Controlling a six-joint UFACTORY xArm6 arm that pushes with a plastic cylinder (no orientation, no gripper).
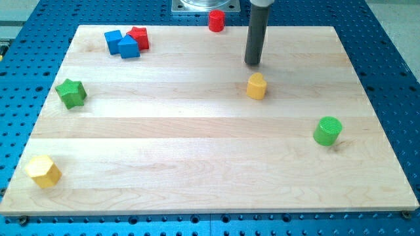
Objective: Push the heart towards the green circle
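Observation:
The yellow heart block (256, 86) sits on the wooden board right of centre, in the upper half. The green circle, a short cylinder (327, 130), stands at the view's right, lower and to the right of the heart. My tip (253, 63) is the lower end of the dark rod; it is just above the heart in the view, slightly to its left, with a small gap between them.
A red cylinder (216, 20) is at the top edge. Two blue blocks (121, 44) and a red block (139, 37) cluster at top left. A green star (71, 92) is at the left. A yellow hexagon (43, 171) is at bottom left.

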